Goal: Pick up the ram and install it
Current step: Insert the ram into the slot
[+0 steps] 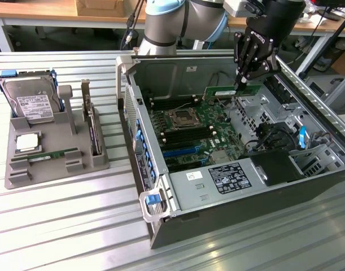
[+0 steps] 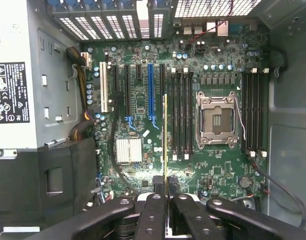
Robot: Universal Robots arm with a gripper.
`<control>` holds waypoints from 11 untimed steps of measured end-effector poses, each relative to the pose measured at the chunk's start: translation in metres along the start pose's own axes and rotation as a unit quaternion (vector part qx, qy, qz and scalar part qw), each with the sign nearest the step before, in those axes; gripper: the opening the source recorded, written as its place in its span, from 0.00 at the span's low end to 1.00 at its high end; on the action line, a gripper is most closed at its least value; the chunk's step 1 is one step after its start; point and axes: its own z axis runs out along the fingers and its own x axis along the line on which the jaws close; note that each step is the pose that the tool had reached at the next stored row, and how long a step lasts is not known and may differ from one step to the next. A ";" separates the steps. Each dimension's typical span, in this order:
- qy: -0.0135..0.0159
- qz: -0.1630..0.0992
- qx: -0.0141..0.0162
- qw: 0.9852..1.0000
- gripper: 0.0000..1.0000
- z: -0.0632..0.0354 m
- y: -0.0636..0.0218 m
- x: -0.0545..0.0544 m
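The gripper (image 1: pixel 245 79) is clenched on the memory stick (image 1: pixel 223 91), pinching it near its middle between its fingers (image 2: pixel 154 210). The stick hangs in the air inside the open computer case (image 1: pixel 161 226), above the circuit board (image 1: pixel 186 127) and not touching it. In the exterior view it reaches out level from the gripper toward that view's left and right, green with a white label.

In the wrist view the gripper (image 2: pixel 166 192) holds the stick (image 2: pixel 166 140) edge-on, as a thin line. It runs parallel to the long black memory slots (image 2: pixel 182 112) directly below the gripper. Its edge sits just beside the nearest slot of that bank, between the slots and the blue slot (image 2: pixel 150 92). The empty processor socket (image 2: pixel 218 120) lies beyond the same bank, near the gripper but not under it.

Well away from the gripper, toward the exterior view's left, a grey holder (image 1: pixel 17 175) rests on the worktop (image 1: pixel 65 226). It carries a silver hard drive (image 1: pixel 31 101), a square processor chip (image 1: pixel 26 142), an upright card (image 1: pixel 92 127) and a second memory stick (image 1: pixel 52 153) lying flat.
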 end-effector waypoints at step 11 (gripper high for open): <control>0.000 0.000 0.000 1.000 0.12 0.0037 0.0000 0.000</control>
